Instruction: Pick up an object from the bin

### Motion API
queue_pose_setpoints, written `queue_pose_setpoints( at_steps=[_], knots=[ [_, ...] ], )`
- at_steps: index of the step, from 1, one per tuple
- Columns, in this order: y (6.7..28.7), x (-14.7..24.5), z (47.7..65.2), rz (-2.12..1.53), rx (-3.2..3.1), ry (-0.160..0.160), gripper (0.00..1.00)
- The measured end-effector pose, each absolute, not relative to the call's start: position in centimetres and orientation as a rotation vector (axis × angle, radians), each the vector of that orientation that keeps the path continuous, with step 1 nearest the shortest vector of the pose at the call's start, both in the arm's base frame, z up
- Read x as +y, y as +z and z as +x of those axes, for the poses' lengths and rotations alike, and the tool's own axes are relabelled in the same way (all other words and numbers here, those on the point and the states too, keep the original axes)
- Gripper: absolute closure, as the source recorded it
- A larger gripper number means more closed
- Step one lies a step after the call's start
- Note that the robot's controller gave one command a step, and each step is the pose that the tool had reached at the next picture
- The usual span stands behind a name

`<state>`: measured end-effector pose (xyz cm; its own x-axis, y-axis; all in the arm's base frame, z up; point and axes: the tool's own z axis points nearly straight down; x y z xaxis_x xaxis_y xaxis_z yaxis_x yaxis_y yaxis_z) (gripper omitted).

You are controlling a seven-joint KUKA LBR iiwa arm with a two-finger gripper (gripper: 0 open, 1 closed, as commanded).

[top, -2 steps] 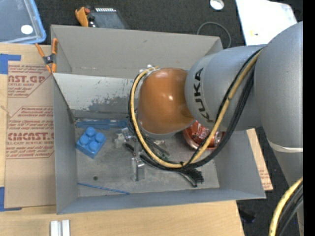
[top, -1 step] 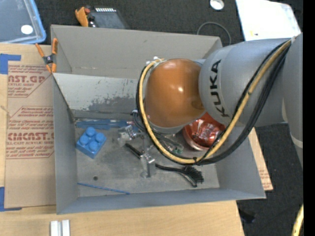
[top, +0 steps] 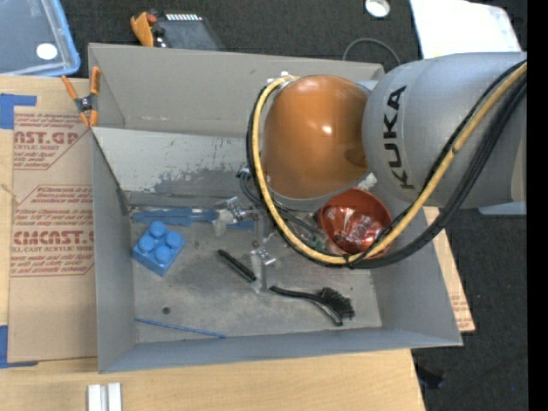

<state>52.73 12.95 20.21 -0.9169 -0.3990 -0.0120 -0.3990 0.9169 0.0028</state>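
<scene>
A short black stick (top: 235, 265) lies flat on the floor of the bin (top: 171, 92), near the middle, just beside the lower of the pincer's fingers (top: 261, 262). The pincer (top: 247, 238) looks spread open with nothing in it, and the patch of floor between its tips seems bare. Its upper tip sits at the end of a long blue-handled tool (top: 175, 217) that runs along the foot of the back wall. To grasp well, the tips should straddle one slim thing across its width and go right down to the floor before closing (the stick looks the easier catch, since it lies clear of the walls). Further out are a blue studded building brick (top: 158, 247) on the left, a black brush (top: 324, 301) towards the front right, and a thin blue rod (top: 180, 326) along the front. A red bowl (top: 353, 223) is half covered by the arm's orange cover (top: 312, 135) and its cables, which also hide the wrist, so the exact spread of the pincer is hard to judge.
</scene>
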Motion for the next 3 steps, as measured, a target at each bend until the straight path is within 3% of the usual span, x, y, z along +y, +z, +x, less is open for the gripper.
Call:
queue_pose_setpoints(
  at_steps=[1, 2, 3],
  knots=[
    [16.0, 6.8, 53.1, -0.480, 3.093, 0.012, 0.00],
    [14.8, 2.7, 53.1, -0.447, 3.101, 0.009, 0.00],
    [11.4, 5.9, 54.2, -0.450, 3.099, 0.013, 0.00]
  ],
)
